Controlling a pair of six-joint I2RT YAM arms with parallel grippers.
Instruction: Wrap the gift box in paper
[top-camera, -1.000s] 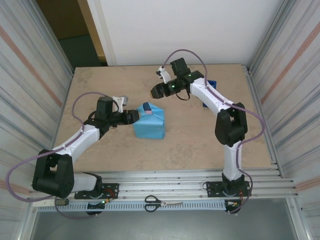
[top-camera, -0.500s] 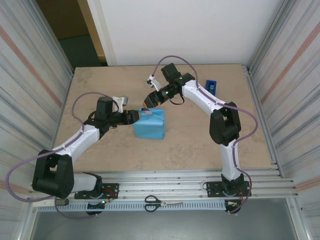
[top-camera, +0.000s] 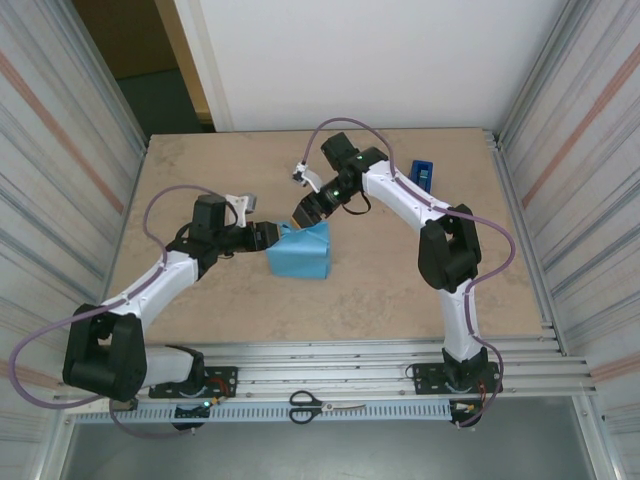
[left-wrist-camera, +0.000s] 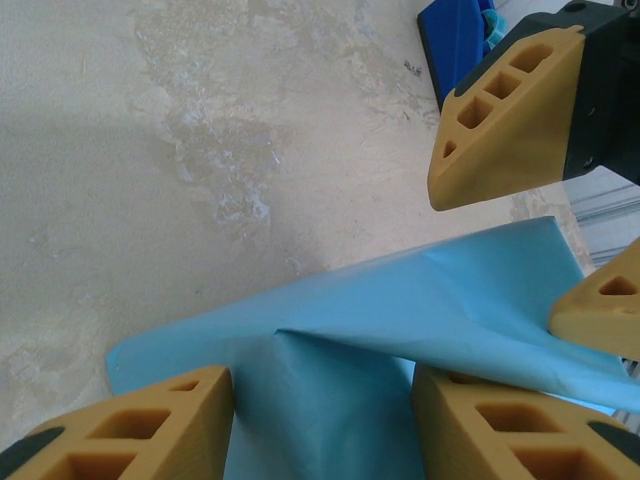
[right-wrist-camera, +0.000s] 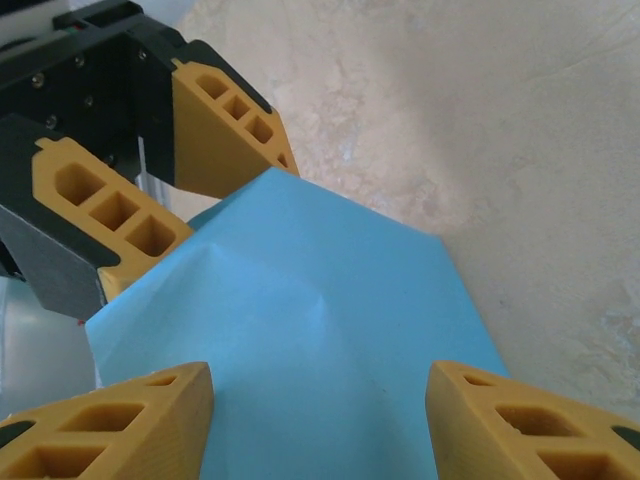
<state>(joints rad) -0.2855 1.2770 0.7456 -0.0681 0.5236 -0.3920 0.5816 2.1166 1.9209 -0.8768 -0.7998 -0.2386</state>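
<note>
Away from the work, you have a small blocky royal-blue tape dispenser (top-camera: 422, 172) at the far right of the beige stone-patterned table (top-camera: 200, 180), well apart from the package and just beside the right arm. Black-handled scissors (top-camera: 325, 405) lie on the grey slotted metal rail (top-camera: 400, 412) at the near edge, between the two arm bases.

The thin light sky-blue paper (top-camera: 300, 255) sits mid-table as a folded bundle. The gift box is hidden under it, so you cannot see its pattern.

The two grippers crowd each other at the bundle's far-left corner. In your left wrist view the right arm's tan fingers (left-wrist-camera: 505, 115) stand just beyond a raised ridge of paper, one above it and one at its right edge.

Your left arm bends at the elbow and runs right along the table, putting the left gripper (top-camera: 272, 235) well above the table at the bundle's left side. Its jaws are spread, with paper lying between and past the fingers (left-wrist-camera: 130, 425).

Your right arm folds back from its elbow and reaches far and left, tilting the right gripper (top-camera: 303, 215) down onto the bundle's far edge. Its jaws are also spread over the paper. You cannot tell whether either set of tips presses down.
</note>
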